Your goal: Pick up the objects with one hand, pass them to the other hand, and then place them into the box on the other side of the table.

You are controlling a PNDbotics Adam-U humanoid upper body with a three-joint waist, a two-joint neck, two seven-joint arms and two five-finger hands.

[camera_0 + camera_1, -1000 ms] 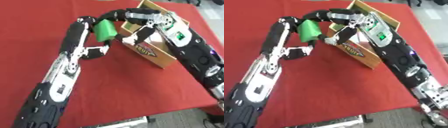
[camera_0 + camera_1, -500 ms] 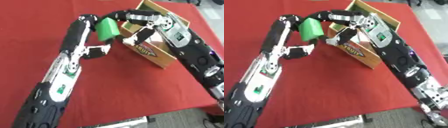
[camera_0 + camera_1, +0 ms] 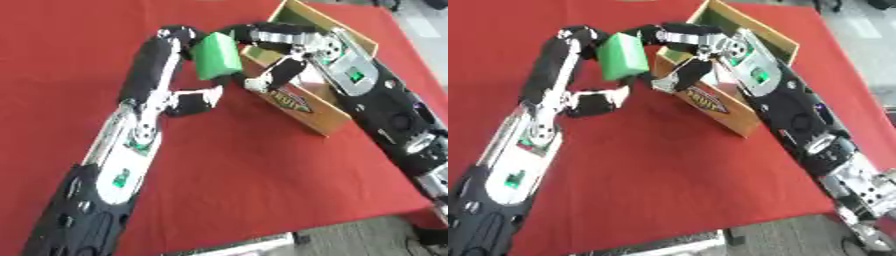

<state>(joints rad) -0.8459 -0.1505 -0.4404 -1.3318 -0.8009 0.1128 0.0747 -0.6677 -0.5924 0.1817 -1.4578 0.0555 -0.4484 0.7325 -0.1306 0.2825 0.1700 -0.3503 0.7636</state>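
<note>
Green block [image 3: 215, 56] hangs just left of the box [image 3: 325, 122] on the red desk [image 3: 245, 185], where we see our left hand [image 3: 179, 40] and right hand [image 3: 262, 37] both curled onto it, mid-handover.

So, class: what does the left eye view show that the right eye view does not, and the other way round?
Only the left eye view: a wider strip of red table left of the left arm. Only the right eye view: the right arm's lowest silver section. Both: the green block at the right hand, beside the box.
</note>
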